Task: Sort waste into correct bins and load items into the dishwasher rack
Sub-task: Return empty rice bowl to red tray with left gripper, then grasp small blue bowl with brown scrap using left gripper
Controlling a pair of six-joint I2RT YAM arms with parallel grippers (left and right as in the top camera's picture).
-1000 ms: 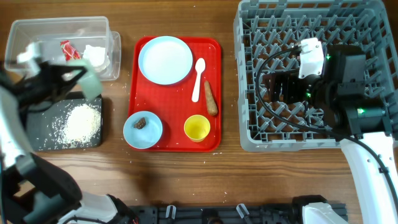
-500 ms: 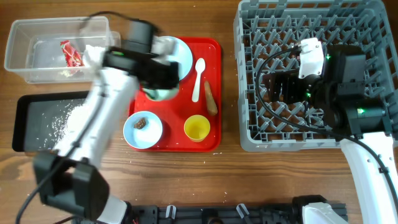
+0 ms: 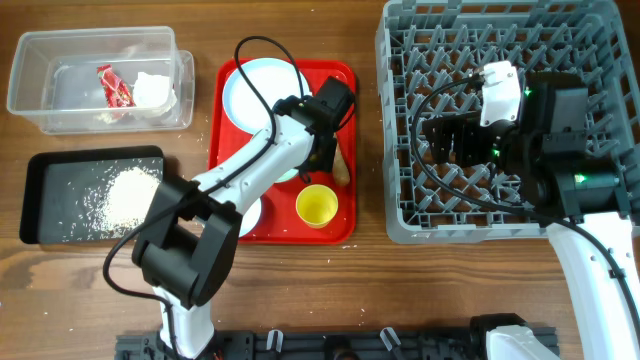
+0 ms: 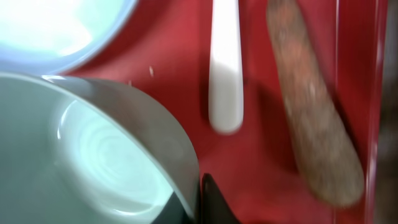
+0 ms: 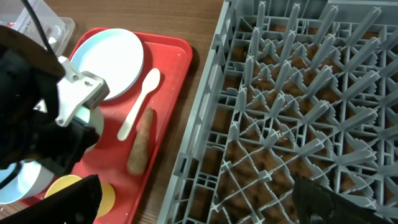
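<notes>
Mint bowl [image 4: 106, 162] is over the red tray [image 3: 225, 120], tilted, with its inside facing the left wrist camera. The left gripper [image 4: 198, 198] is pinched shut on its rim; one black finger shows just outside the wall. Just beside the bowl lies the plate [image 3: 258, 88], partly under the left arm. The spoon [image 4: 225, 68] lies right of it, handle toward the bowl. The brown stick [image 4: 314, 118] lies beside the spoon, apart from it, near the tray's right edge. The yellow cup [image 3: 317, 206] stands upright at the tray's front. Left of the red tray is the black tray [image 3: 45, 190], holding a heap of rice [image 3: 125, 195]. Behind it the clear tub [image 3: 40, 60] holds the red wrapper [image 3: 113, 85] and the tissue [image 3: 153, 90]. The rack [image 3: 400, 200] sits well to the right. The right gripper [image 3: 448, 140] hangs above its pegs, fingers spread wide, holding nothing.
</notes>
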